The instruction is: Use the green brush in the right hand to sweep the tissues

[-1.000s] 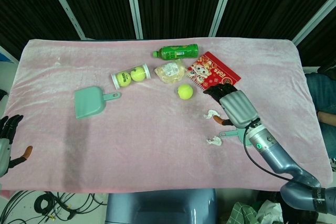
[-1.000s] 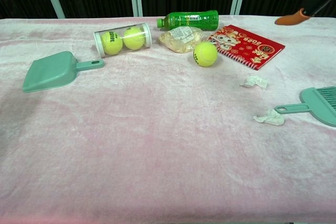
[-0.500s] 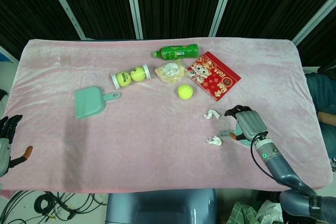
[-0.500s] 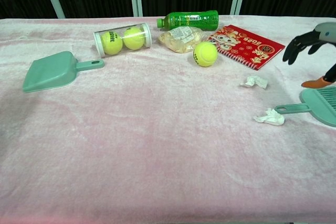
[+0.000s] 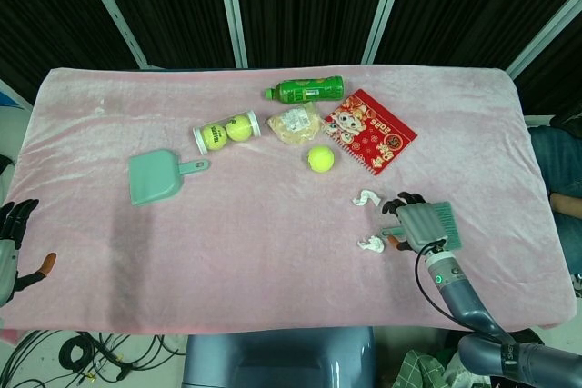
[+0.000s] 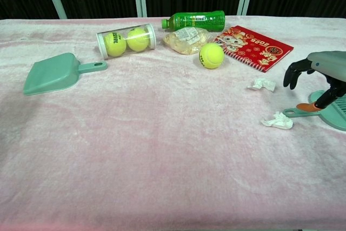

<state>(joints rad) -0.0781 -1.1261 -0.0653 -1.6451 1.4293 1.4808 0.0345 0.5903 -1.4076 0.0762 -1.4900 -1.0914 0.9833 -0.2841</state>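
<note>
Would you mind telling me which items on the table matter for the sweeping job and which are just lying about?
For the job:
green brush
dustpan
tissues
right robot hand, over the brush handle

Lying about:
tube of tennis balls
loose tennis ball
green bottle
red booklet
plastic-wrapped packet

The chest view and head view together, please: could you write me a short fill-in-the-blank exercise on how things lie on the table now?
1. The right hand hovers over the handle of the green ____.
2. The clear tube holds two tennis ____.
3. The loose tennis ball lies just left of the red ____.
4. The green dustpan lies with its handle pointing toward the ____ side of the pink cloth.

Missing words: brush; balls; booklet; right
</note>
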